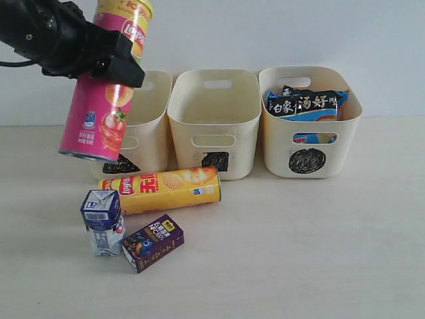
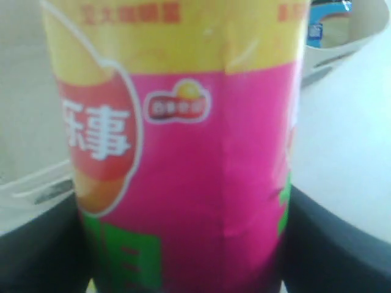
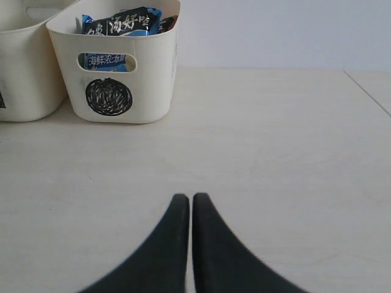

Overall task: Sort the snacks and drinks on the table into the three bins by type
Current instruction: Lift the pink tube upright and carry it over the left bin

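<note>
Above the table [image 1: 319, 252], in front of the leftmost bin [image 1: 154, 109], whose half-hidden mark may be a triangle, the pink chip tube [image 1: 98, 116] hangs tilted, clamped in the jaws of the left gripper [image 1: 114, 68]. The right gripper [image 3: 190, 204] is closed tip to tip, holding nothing.

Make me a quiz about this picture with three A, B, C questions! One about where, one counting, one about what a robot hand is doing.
1. Which bin holds the noodle packets? A square bin; B triangle bin; C circle bin.
2. How many drink cartons sit on the table? A one; B two; C four.
3. What is the left hand doing? A gripping the pink tube; B open, empty; C out of sight.
Answers: 1 C, packets poke from the circle bin. 2 B, the blue-white carton and the purple box. 3 A, it clamps the tube aloft.
</note>
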Robot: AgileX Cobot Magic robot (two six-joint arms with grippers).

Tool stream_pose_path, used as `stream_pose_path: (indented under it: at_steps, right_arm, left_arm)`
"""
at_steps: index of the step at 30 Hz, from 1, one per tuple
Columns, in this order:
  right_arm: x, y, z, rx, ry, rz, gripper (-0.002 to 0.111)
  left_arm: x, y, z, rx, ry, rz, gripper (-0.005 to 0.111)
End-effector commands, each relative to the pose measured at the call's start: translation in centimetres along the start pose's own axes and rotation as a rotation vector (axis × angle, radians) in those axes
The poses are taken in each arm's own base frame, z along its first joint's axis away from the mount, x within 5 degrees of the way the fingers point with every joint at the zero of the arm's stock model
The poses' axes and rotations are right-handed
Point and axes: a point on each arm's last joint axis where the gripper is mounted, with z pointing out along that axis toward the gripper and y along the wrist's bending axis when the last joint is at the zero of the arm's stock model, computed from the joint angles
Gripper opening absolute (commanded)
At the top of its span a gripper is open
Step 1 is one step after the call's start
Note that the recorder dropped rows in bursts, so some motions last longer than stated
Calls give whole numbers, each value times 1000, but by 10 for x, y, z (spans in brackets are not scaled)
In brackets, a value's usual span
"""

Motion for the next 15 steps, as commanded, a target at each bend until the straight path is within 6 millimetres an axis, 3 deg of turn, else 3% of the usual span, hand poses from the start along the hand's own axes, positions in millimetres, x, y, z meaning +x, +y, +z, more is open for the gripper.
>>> stream_pose_path:
  at_steps: [1,10,15]
  right_arm:
    - [1,0,0,6,-6,-9,0]
    - [1,0,0,6,-6,-9,0]
    - [1,0,0,6,-6,-9,0]
  left_arm:
    - [-19,25,15,-27,-44,-1,4]
    - [-58,70,55,-114,-178,-4,4]
    - [-70,87,84,-124,-189,-8,4]
